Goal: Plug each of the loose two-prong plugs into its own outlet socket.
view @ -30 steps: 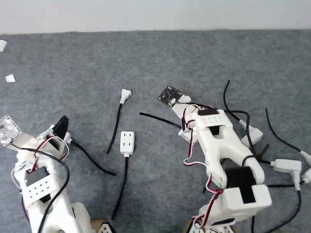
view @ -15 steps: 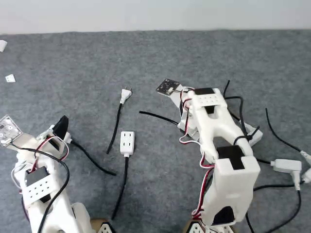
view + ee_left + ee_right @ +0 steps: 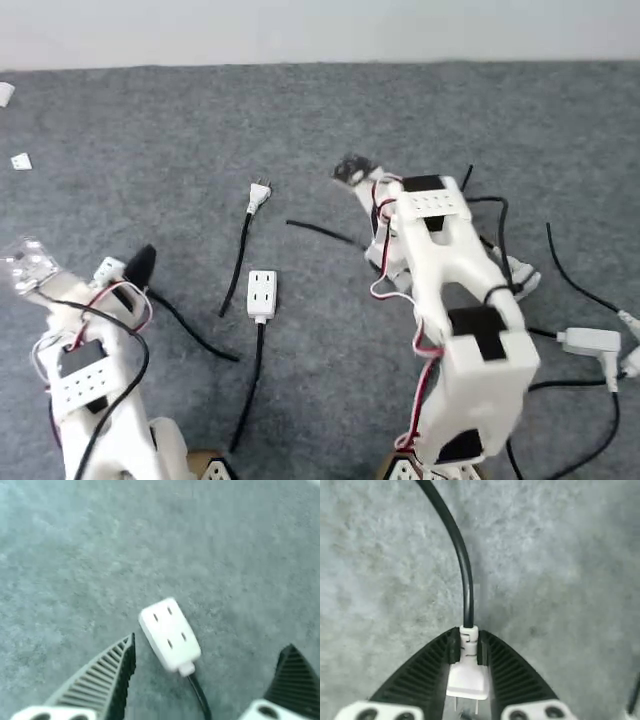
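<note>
My left gripper [image 3: 210,647] is wide open and holds nothing; it hangs above the outlet socket [image 3: 169,634], which lies flat on the carpet [image 3: 150,120]. A loose plug [image 3: 259,195] lies near it, farther from me. My right gripper [image 3: 468,635] is closed on a white plug [image 3: 467,680], close to its black cable [image 3: 456,545]. I think the risk is this: the socket lies free, so it may slide when prongs push, and the stiff cable may twist the plug in my grip.
</note>
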`<act>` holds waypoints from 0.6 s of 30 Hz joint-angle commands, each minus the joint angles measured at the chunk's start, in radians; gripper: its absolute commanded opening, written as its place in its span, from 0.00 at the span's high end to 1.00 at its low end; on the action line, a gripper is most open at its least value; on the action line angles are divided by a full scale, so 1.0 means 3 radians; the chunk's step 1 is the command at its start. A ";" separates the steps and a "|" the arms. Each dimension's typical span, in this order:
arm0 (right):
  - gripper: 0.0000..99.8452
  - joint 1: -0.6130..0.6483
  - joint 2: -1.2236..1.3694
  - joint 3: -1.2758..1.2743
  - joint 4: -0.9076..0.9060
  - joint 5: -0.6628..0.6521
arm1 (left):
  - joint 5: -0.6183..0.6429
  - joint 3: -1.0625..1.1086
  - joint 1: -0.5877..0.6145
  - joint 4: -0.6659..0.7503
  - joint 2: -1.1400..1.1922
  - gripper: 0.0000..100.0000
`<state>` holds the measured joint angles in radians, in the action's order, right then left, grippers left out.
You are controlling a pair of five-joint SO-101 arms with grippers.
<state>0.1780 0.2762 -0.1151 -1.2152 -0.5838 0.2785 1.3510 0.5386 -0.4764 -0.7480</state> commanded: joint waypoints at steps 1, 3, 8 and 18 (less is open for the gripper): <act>0.99 0.0105 -0.0749 0.0010 -0.0222 0.0327 | -0.0143 -0.0386 -0.0143 -0.0051 0.0537 0.59; 0.99 0.0228 -0.1143 -0.0128 -0.0289 0.0471 | -0.0153 -0.0673 -0.0189 -0.0205 0.0972 0.59; 0.99 0.0729 -0.2038 -0.0501 -0.0381 0.0690 | -0.0440 -0.1445 -0.0281 -0.0977 0.1811 0.59; 0.99 0.1782 -0.2550 -0.0685 -0.0136 0.1263 | -0.1969 -0.1527 -0.0941 -0.1493 0.2046 0.59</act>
<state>0.6490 -0.4557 -0.3222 -1.3057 -0.2585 -0.1972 0.9183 0.3161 -0.8815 -0.1358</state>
